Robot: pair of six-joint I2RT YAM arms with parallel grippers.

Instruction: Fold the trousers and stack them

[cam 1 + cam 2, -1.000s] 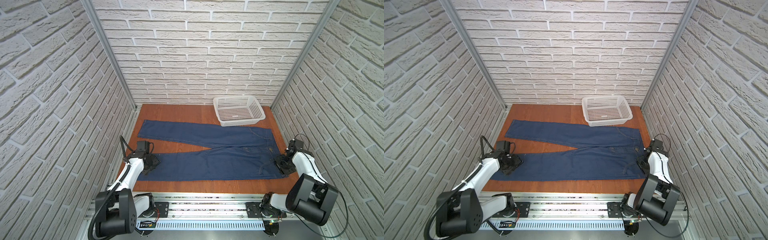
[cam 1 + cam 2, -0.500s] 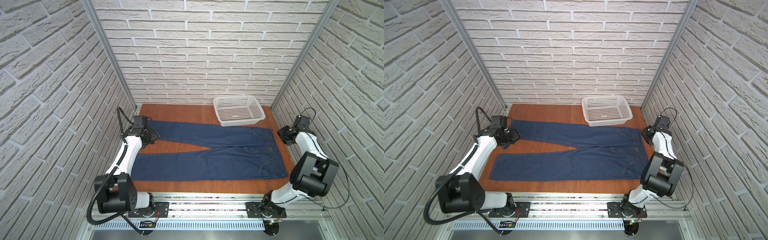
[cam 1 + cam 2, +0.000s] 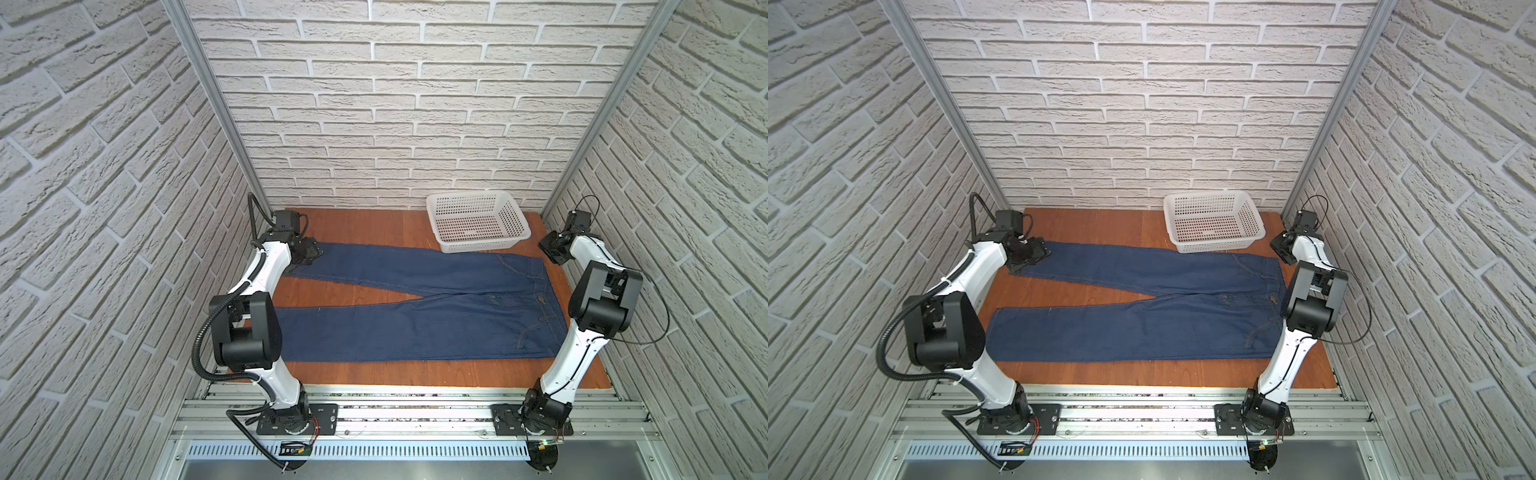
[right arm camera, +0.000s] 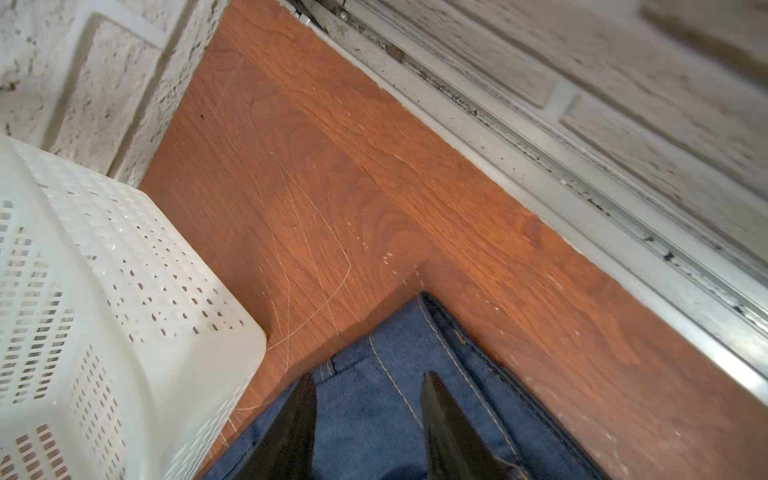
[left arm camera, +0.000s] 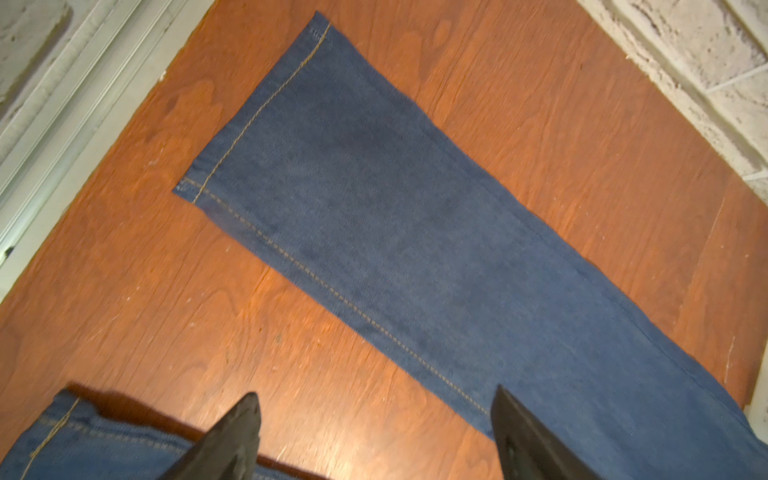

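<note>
Okay, dark blue denim trousers (image 3: 415,328) lie flat on the reddish wood-grain table (image 3: 365,224), waistband to the right, two long legs splayed in a narrow V toward the left, with tan stitching along hems and seams. Left gripper (image 5: 374,399) hovers at far left by the far leg's inner seam, dark pointed fingers (image 5: 237,436) spread wide with nothing between them. Right gripper (image 4: 368,378) hangs over the far waistband corner at far right, fingers partly apart, flat denim showing in the gap, just beside a white perforated rectangular plastic basket (image 3: 478,245).
</note>
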